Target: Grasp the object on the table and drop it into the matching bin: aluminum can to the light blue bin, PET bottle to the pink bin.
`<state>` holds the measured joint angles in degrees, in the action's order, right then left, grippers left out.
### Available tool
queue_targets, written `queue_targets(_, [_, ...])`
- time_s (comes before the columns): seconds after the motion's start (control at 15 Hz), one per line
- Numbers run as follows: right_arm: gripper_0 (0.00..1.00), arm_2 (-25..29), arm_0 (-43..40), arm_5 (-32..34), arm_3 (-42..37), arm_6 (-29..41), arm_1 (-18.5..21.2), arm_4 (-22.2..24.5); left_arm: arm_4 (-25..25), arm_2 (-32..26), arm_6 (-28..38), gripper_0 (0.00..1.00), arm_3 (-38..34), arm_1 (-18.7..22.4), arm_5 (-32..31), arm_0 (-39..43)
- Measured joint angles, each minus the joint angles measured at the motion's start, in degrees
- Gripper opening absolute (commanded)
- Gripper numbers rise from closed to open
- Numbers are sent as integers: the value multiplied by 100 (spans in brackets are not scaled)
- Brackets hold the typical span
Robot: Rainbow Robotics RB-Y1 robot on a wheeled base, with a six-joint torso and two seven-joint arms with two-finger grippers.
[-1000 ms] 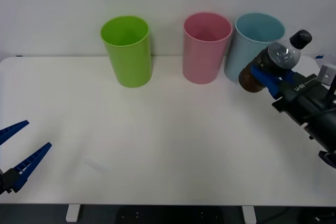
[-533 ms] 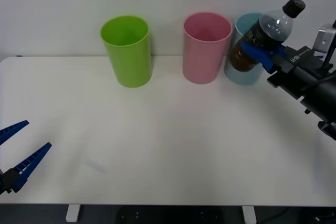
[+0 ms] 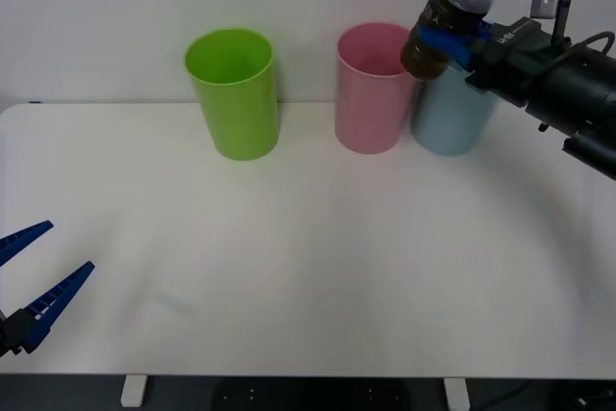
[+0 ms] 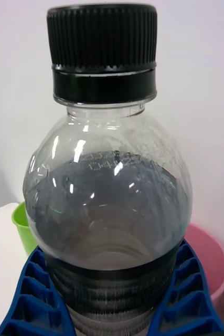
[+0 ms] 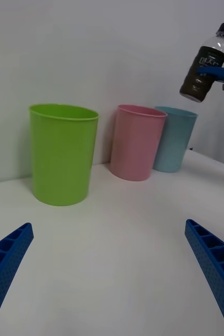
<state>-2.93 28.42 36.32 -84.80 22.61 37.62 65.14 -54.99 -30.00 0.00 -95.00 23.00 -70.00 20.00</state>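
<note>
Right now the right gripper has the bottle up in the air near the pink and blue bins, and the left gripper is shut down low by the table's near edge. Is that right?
Not quite: the left gripper is open, its blue fingers spread wide apart in the front view. The rest holds: the right gripper holds the bottle in the air by the pink bin and blue bin.

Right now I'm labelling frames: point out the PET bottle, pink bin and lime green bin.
PET bottle (image 3: 445, 18), front view, label band.
pink bin (image 3: 371, 108), front view, outer wall.
lime green bin (image 5: 62, 157), left wrist view, outer wall.

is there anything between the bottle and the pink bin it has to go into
Nothing visible. The right pincer holds the PET bottle in the air above the bins, beside the pink bin rim; its mouth is open and unobstructed.
</note>
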Motion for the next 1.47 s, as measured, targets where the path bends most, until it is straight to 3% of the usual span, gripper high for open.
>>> queue_targets(0.47, [0, -50, 1554, 51, 1808, 59, -684, 1129, 0, 0, 0, 100, 0, 0, 0, 0])
queue_targets(0.73, [0, -46, 2242, 7, 2812, -15, -1056, 1420, 0, 0, 0, 100, 0, 0, 0, 0])
queue_targets(1.0, [2, -48, 2555, -383, 3211, -91, -1349, 1732, 0, 0, 0, 100, 0, 0, 0, 0])
queue_targets(1.2, [12, -43, 2563, -560, 3216, -148, -1437, 1865, 0, 0, 0, 100, 0, 0, 0, 0])
queue_targets(1.27, [21, -43, 2563, -562, 3216, -177, -1448, 1871, 0, 0, 0, 100, 0, 0, 0, 0])
queue_targets(1.33, [66, -43, 2563, -558, 3216, -215, -1450, 1872, 0, 0, 0, 100, 0, 0, 0, 0])
queue_targets(1.4, [100, -43, 2566, -557, 3215, -264, -1449, 1872, 0, 0, 0, 100, 0, 0, 0, 0])
queue_targets(1.47, [100, -42, 2571, -557, 3210, -331, -1444, 1872, 0, 0, 0, 100, 0, 0, 0, 0])
